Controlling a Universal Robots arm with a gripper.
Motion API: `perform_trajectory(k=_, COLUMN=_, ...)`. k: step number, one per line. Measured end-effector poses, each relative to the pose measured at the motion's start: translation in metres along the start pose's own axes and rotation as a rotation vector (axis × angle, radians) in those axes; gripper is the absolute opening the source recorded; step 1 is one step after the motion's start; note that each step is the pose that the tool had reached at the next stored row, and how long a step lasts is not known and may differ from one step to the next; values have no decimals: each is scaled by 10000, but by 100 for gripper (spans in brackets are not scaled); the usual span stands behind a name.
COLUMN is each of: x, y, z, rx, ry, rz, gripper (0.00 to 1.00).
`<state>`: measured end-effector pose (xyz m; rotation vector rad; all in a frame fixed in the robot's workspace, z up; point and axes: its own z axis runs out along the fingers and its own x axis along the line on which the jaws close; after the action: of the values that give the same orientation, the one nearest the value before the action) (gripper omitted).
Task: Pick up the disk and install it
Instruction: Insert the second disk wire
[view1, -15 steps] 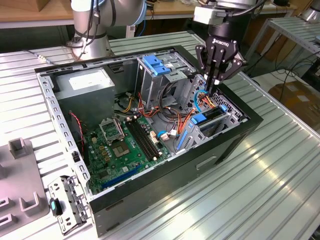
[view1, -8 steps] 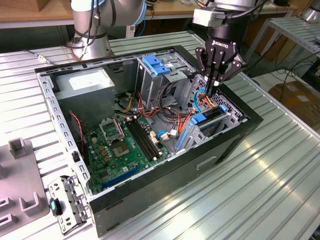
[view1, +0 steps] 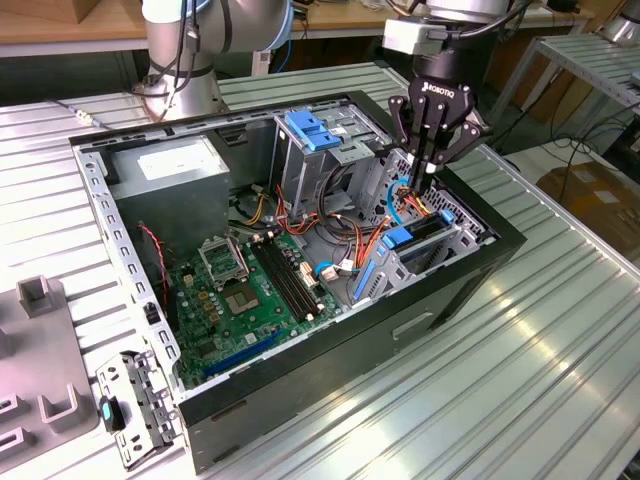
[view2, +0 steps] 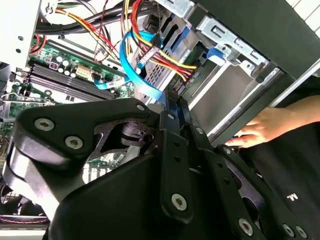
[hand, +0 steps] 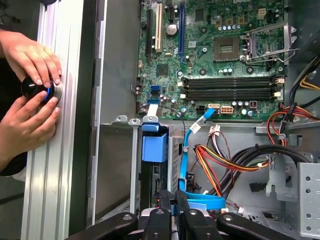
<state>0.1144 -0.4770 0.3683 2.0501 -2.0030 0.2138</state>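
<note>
- The hand (view1: 428, 168) hangs point-down over the drive cage (view1: 455, 225) at the exterior view's right end of the open computer case (view1: 470, 285). Its fingers are nearly closed with a small gap between them, most likely stopped by something, though nothing can be clearly seen held in them. In both wrist views the fingertips (view2: 172, 105) (hand: 175, 197) are likewise nearly closed.
- The disk (view1: 420, 230) sits inside the drive cage, just below the fingertips and slightly towards the exterior view's left. Whether the tips touch it cannot be told.
- Only a narrow dark edge of the disk shows, with blue rail ends beside it. It stands on its side in the slot.
- Its long axis runs along the case's near side wall, rising from the exterior view's lower left to upper right. Its blue-capped end points towards the motherboard (view1: 250, 290).
- A blue flat cable (hand: 187, 150) curls down beside the fingertips, among red, yellow and black wires.
- A blue latch plate (view1: 315, 130) tops the upright metal bay at the back of the case, with a grey metal box (view1: 175, 165) further to the exterior view's left.
- In the first wrist view, a person's two hands (hand: 30, 95) grip a dark round knob (hand: 35, 89) on the ribbed table (view1: 520, 400) outside the case wall.
</note>
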Motion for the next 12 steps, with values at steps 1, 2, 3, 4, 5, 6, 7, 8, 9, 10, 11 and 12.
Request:
perform_trajectory(k=1, x=1, y=7, z=4, rx=11, ry=-5, rz=0, gripper=16)
perform_trajectory(k=2, x=8, y=10, z=8, rx=23, ry=-35, rz=0, gripper=16)
perform_trajectory(k=3, x=25, y=11, z=19, rx=37, ry=-142, rz=-7, gripper=16)
perform_trajectory(k=4, x=60, y=13, z=35, rx=54, ry=-301, rz=-16, gripper=16)
perform_trajectory(k=5, x=93, y=14, z=49, rx=66, ry=-451, rz=-25, gripper=16)
perform_trajectory(k=6, x=125, y=15, z=64, rx=75, ry=-585, rz=-33, gripper=16)
perform_trajectory(k=7, x=149, y=15, z=74, rx=81, ry=-671, rz=-39, gripper=16)
perform_trajectory(k=8, x=168, y=15, z=84, rx=86, ry=-745, rz=-45, gripper=16)
perform_trajectory(k=9, x=199, y=15, z=100, rx=93, ry=-864, rz=-53, gripper=16)
perform_trajectory(k=10, x=224, y=15, z=111, rx=98, ry=-942, rz=-59, gripper=16)
perform_trajectory(k=11, x=242, y=15, z=120, rx=101, ry=-999, rz=-63, gripper=16)
perform_trajectory(k=12, x=269, y=15, z=133, rx=107, ry=-1076, rz=-68, gripper=16)
